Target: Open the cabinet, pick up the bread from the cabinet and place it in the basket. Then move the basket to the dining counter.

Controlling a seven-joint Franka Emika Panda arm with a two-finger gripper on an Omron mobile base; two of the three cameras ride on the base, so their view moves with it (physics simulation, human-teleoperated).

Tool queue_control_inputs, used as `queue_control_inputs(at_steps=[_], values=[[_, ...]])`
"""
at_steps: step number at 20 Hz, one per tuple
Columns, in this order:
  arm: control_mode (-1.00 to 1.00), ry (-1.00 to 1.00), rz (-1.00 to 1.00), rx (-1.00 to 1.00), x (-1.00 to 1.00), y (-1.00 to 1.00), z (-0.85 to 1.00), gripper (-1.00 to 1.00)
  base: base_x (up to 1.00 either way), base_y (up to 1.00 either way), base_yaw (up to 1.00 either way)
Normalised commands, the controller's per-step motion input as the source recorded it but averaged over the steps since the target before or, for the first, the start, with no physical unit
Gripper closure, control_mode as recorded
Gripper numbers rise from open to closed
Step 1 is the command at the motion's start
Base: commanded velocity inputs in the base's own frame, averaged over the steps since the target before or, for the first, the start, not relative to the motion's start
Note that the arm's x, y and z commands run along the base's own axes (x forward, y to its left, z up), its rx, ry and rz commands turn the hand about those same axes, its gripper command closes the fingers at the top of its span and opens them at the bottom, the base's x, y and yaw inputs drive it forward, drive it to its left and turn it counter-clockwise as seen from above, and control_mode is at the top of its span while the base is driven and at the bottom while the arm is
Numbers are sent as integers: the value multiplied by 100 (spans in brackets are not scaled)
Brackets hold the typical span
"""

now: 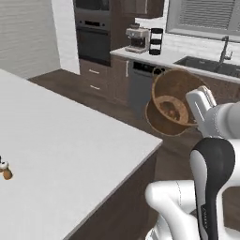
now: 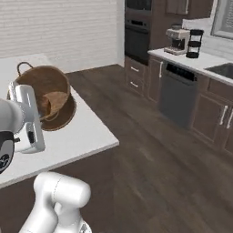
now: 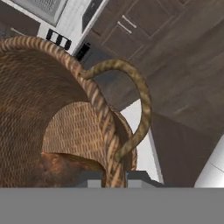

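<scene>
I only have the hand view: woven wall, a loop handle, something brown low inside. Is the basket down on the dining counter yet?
Observer: No. In the left base view the basket hangs tilted in the air beside the corner of the dining counter.
Operator: Is the brown thing the bread?
Observer: A lumpy brown piece, probably the bread, lies at the basket's bottom.
Operator: Anything on the counter near the drop spot?
Observer: One small orange-and-white object sits at the far left edge, well away from the corner.
</scene>
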Motion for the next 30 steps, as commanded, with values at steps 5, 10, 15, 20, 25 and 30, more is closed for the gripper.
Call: queue_control_inputs(at_steps=[5,10,15,20,25,30], values=[[100,0,0,0,0,0,0,100,-28,-7,96],[100,0,0,0,0,0,0,100,3,-39,60],[100,0,0,0,0,0,0,100,0,-9,62],[100,0,0,0,0,0,0,100,4,3,27],[100,0,0,0,0,0,0,100,29,4,5],[-100,3,0,0,18,0,-7,100,40,2,2]])
